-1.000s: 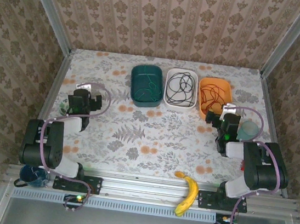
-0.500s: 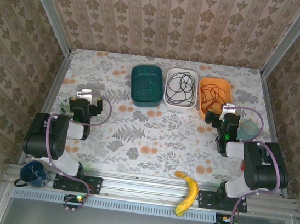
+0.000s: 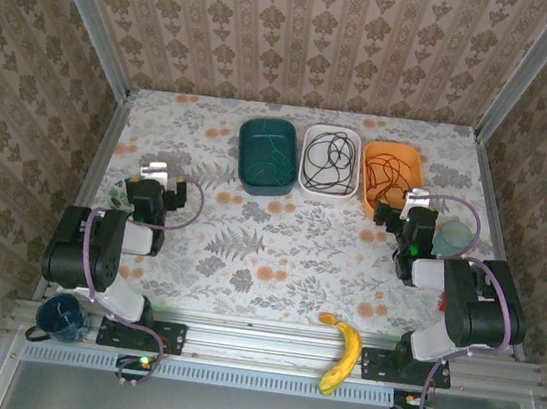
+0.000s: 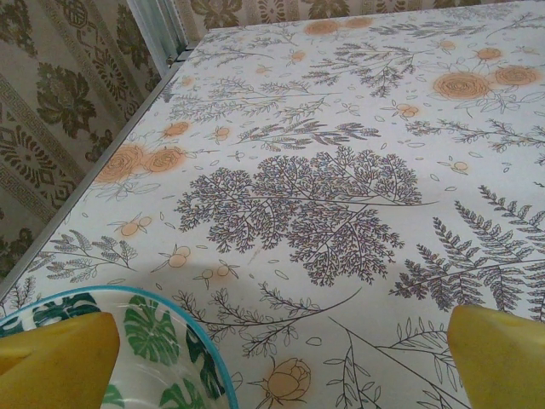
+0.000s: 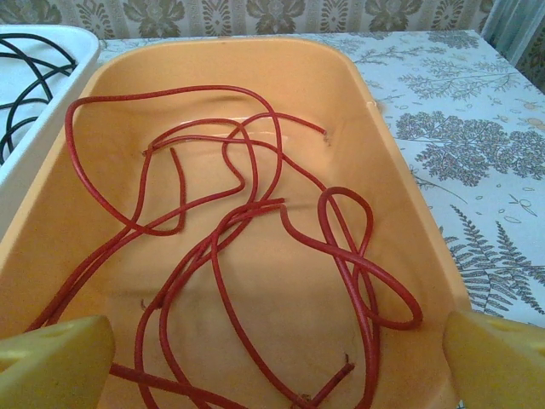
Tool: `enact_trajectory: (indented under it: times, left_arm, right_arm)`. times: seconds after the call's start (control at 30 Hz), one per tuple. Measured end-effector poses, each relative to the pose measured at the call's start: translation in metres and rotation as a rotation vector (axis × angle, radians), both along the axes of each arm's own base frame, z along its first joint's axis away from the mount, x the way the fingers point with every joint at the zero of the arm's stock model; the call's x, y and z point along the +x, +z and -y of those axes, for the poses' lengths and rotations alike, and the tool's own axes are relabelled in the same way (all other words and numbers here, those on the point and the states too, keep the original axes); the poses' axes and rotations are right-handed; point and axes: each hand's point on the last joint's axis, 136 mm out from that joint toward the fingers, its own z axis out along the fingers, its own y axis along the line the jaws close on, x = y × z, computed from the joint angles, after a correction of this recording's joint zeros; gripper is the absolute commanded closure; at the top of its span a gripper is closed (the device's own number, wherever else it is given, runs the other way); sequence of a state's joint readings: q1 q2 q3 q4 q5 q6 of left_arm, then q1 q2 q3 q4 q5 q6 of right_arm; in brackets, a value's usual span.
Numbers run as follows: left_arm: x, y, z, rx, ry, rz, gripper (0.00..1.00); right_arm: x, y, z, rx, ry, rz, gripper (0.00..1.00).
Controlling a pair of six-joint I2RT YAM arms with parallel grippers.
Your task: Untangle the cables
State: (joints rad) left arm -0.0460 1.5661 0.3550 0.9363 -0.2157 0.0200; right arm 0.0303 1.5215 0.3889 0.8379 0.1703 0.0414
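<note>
Three trays stand in a row at the back. A green cable (image 3: 272,152) lies in the dark green tray (image 3: 243,155), a black cable (image 3: 328,156) in the white tray (image 3: 326,192), and a red cable (image 3: 388,174) in the orange tray (image 3: 415,163). My right gripper (image 3: 401,206) hangs open at the orange tray's near end. In the right wrist view, the red cable (image 5: 255,221) lies in loose loops between and beyond the yellow fingertips (image 5: 55,362), untouched. My left gripper (image 3: 160,171) is open over the bare left side of the table, holding nothing.
A white bowl with green leaf print and a blue rim (image 4: 170,341) sits by the left gripper's left finger. A banana (image 3: 340,350) lies on the front rail. There is a blue cup (image 3: 59,316) at the front left and a pale teal cup (image 3: 456,234) beside the right arm.
The left arm folded back a little toward its base, then stood still. The right arm and the cables have not moved.
</note>
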Motion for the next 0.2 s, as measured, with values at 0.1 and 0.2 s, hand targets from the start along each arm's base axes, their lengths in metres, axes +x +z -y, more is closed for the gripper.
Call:
enact_trajectory:
  times: [0.1, 0.2]
  left_arm:
    - [0.0, 0.0, 0.0, 0.0, 0.0, 0.0, 0.0]
    - [0.0, 0.0, 0.0, 0.0, 0.0, 0.0, 0.0]
  right_arm:
    - [0.0015, 0.0017, -0.0006, 0.003, 0.005, 0.004, 0.0]
    - [0.0016, 0.0016, -0.0018, 0.005, 0.012, 0.004, 0.0]
